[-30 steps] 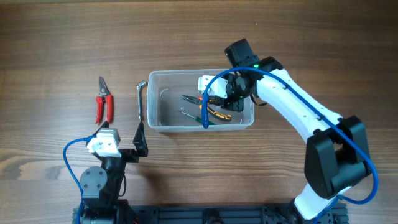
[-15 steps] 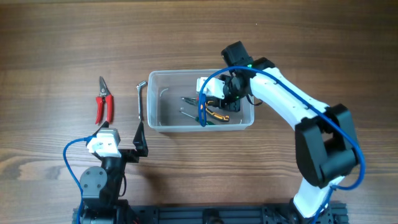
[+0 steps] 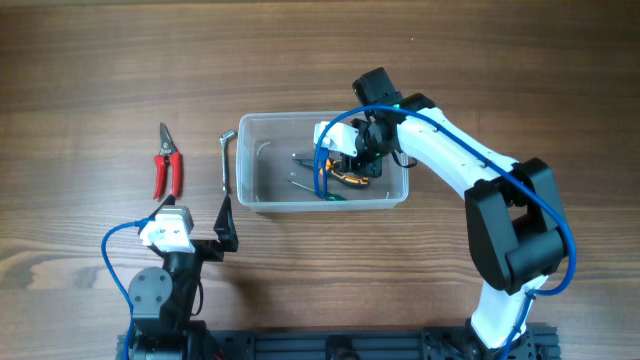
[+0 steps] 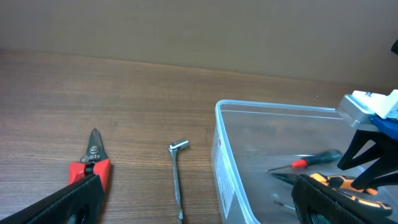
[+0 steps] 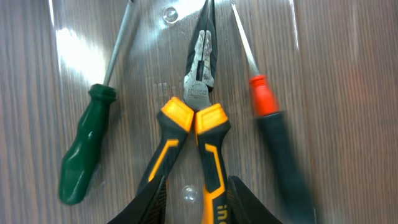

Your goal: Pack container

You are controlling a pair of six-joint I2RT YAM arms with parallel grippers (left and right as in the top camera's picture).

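Clear translucent plastic rectangular container [image 3: 243, 160] sat mid-table on the wooden table [image 3: 100, 60]. Its far-right corner was hidden under the right gripper [image 3: 354, 158] and a blue cable, and its right end was cut off in the left wrist view. Inside, at the right, lay orange-and-black long-nose pliers [image 5: 199, 124], a green-handled screwdriver [image 5: 84, 168] and a red-collared dark-handled screwdriver [image 5: 273, 143], the last one's handle blurred. The right fingers [image 5: 245, 199] flanked the pliers handles with their tips in view, but I could not tell whether they clamped or stood loose. The tub's left half showed bare floor. A silver L-shaped wrench [image 3: 227, 160] lay just beside the left wall, its near end cropped in the left wrist view. Red-handled pruning shears [image 3: 166, 170] lay further left, their handles partly hidden. The left gripper [image 4: 199, 214] had its fingers wide apart, near the wrench's near end.
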